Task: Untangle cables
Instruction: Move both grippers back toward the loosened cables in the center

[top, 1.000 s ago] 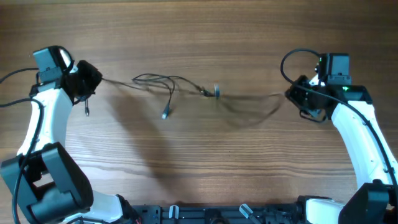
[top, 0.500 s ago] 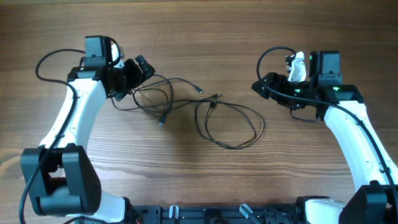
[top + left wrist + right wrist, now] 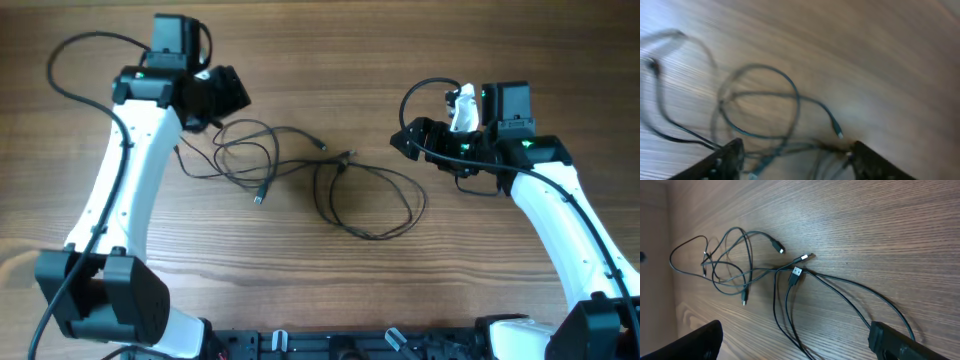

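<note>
Left pincer (image 3: 226, 92) sits upper left of the overhead frame, jaws apart, nothing held; the wrist view is blurred but shows only cable loops lying on the wood below its fingers. Right pincer (image 3: 404, 140) is right of centre, jaws wide, empty, aimed toward the middle. Cables (image 3: 340, 162) lie flat on the surface (image 3: 320, 50): small loose loops just below and right of the left pincer, one bigger loop at centre-right, the two groups meeting at a crossing mid-frame where several plug ends (image 3: 796, 273) bunch up. Another plug (image 3: 258, 201) trails toward lower centre.

Likely step: pick fresh grip points. Judgement on doing it well:
- Each pincer should take one cord only, near a plug end, not the bunch.
- Pick cords from different groups, then draw them toward opposite frame edges.
- Go slow; if the mid-frame crossing tightens, stop and feed a plug back through its loop.
</note>
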